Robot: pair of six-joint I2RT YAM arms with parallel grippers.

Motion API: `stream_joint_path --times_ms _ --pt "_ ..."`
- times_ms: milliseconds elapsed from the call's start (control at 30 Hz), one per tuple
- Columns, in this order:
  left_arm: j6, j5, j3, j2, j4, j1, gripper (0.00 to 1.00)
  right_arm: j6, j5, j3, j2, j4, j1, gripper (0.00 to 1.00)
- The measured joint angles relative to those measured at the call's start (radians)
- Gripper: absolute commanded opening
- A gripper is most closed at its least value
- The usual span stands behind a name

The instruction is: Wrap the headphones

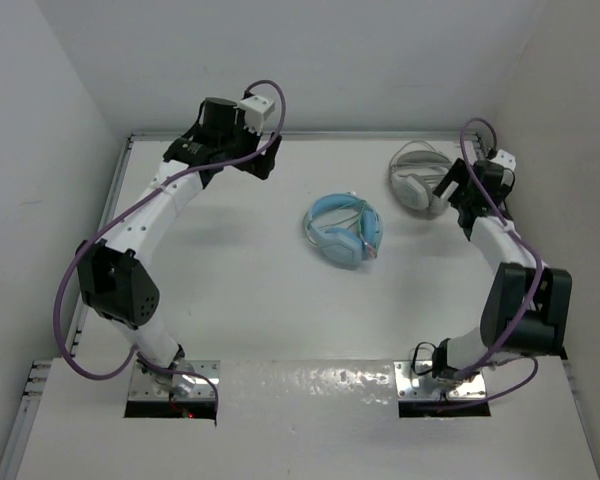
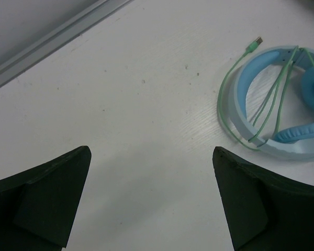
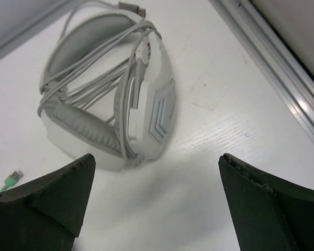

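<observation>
The white and light-grey headphones (image 1: 416, 179) lie at the back right of the table, their thin grey cable (image 3: 97, 65) wound around the headband and ear cups, its plug at the top. They fill the upper left of the right wrist view (image 3: 120, 94). My right gripper (image 3: 157, 167) is open and empty, hovering just right of them (image 1: 468, 205). My left gripper (image 2: 152, 167) is open and empty over bare table at the back left (image 1: 260, 160).
Light blue headphones (image 1: 343, 231) with a green cable lie mid-table, also at the right of the left wrist view (image 2: 275, 104). A green plug (image 3: 11, 180) shows at the left of the right wrist view. Raised rails (image 3: 272, 63) and walls border the table.
</observation>
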Motion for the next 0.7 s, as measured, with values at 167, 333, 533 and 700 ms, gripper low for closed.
stream_joint_path --times_ms 167,333,533,700 --pt "0.059 -0.04 -0.128 -0.066 0.005 0.013 1.0 -0.002 0.036 -0.235 -0.27 0.045 0.001 0.99" --pt "0.102 -0.097 -0.336 -0.188 0.011 0.067 1.0 0.059 0.075 -0.335 -0.395 0.013 0.002 0.99" --pt "0.096 -0.069 -0.429 -0.226 0.03 0.198 1.0 0.214 0.17 -0.351 -0.487 -0.156 0.002 0.99" --pt "0.071 -0.028 -0.457 -0.226 0.05 0.243 1.0 0.258 0.252 -0.353 -0.629 -0.314 0.002 0.99"
